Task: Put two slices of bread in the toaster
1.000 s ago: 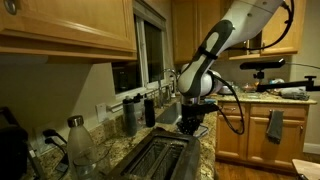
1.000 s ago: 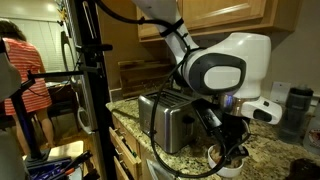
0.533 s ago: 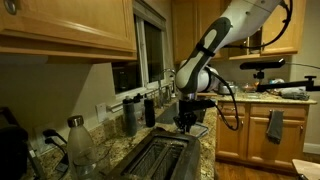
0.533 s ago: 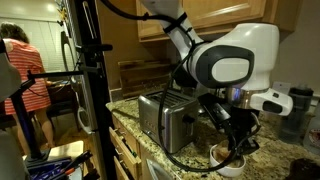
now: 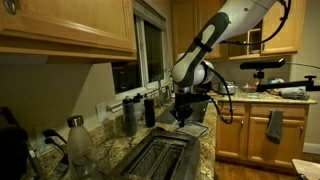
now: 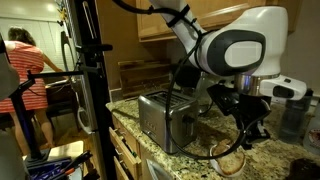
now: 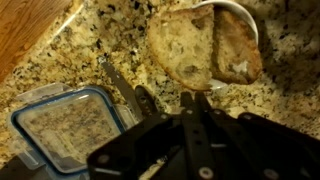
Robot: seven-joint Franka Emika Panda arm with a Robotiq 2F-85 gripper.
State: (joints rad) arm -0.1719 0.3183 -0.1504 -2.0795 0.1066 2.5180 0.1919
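Hand (image 7: 196, 98) being held slightly open, nothing gripped, above counter (image 7: 110, 30) beside toaster (image 6: 165, 120). Slices of bread (image 7: 185, 45) resting overlapping in white dish (image 7: 240, 12) on counter, just beyond fingertips, off toaster.

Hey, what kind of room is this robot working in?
Most likely a home kitchen: there is a speckled granite countertop, honey-coloured wooden wall cabinets, and a shiny brushed-steel toaster standing on the counter.
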